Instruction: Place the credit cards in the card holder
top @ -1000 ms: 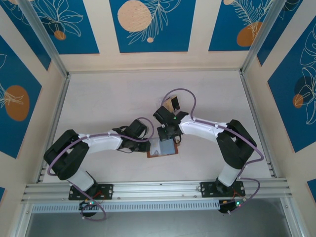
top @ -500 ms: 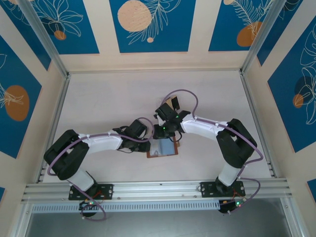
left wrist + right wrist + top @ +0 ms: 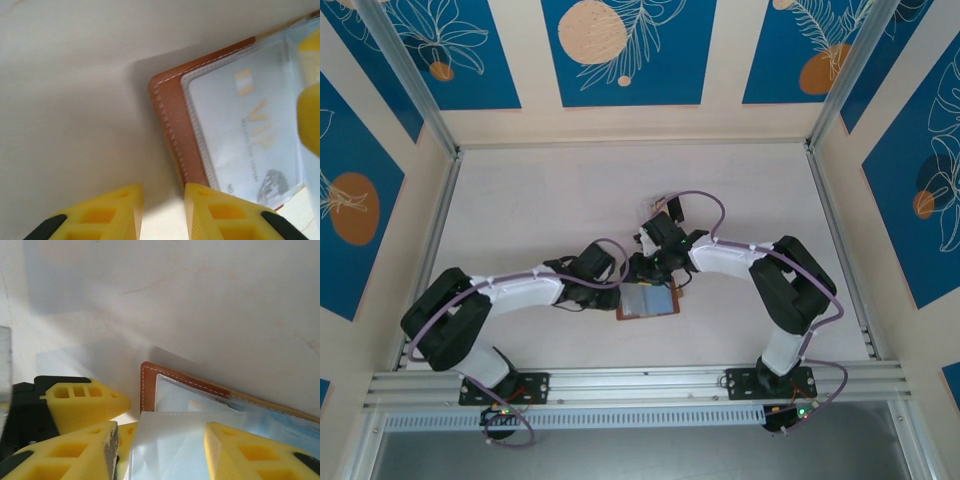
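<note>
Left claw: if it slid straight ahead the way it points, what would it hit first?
Probably the brown edge of the card holder, just ahead of the left claw; depth unclear.

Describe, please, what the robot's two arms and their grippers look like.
The left arm and right arm each have white links between bulky black joint housings, with a lilac cable looped alongside. The left gripper and right gripper have blocky yellow fingers with rectangular cut-outs, set on black mounts.

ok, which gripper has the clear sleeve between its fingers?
The right gripper: the card holder's clear sleeve lies between its spread fingers. The left gripper sits beside the holder's stitched edge, gripping nothing.
</note>
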`<state>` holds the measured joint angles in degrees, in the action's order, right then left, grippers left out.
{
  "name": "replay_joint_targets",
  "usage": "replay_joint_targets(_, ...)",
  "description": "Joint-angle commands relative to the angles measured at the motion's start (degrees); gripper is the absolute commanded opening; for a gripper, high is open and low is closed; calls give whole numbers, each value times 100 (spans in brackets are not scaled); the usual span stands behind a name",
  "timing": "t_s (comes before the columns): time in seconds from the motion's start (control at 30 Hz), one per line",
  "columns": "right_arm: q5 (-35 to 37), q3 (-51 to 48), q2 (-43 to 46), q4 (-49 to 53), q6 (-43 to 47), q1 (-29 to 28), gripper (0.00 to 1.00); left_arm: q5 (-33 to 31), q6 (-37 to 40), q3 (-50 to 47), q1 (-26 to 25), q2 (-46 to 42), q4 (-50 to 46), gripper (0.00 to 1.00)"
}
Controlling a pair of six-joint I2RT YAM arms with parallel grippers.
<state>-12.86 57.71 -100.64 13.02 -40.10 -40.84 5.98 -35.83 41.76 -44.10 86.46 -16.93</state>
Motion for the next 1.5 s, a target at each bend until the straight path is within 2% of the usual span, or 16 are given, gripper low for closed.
replay_joint_targets(0.0,-336,-59,-221,-235,-183,23,53,-173,36,-182,62,-233,-395,30)
replay_joint_targets(0.37,-205,-108,-475,-557,-484,-73,68,417,-4,-398,186,-1108,-373,50)
replay_joint_targets(0.5,-11,-10,-99,-302,-333,-31,71,625,-40,-203,165,-874,-121,51)
replay_joint_targets(0.73,548,553,509,874,303,208,72,469,58,179,121,-172,80,49)
replay_joint_targets(0.87,1128,995,733,1581,672,503,70,265,115,289,56,181,86,48)
replay_joint_targets(0.97,1801,1470,695,2161,902,842,62,36,146,243,14,309,40,46)
replay_joint_targets(1.1,2664,2204,337,2700,1205,1263,51,-122,124,76,-49,300,68,45)
replay_joint_targets(1.2,3119,2729,-50,2847,1442,1457,48,-154,92,-4,-88,332,102,45)
replay_joint_targets(1.37,3463,3586,-917,3041,1743,1587,49,-132,11,-88,-140,363,207,45)
replay_joint_targets(1.47,3411,3988,-1371,3132,1829,1614,49,-114,-12,-100,-165,359,237,45)
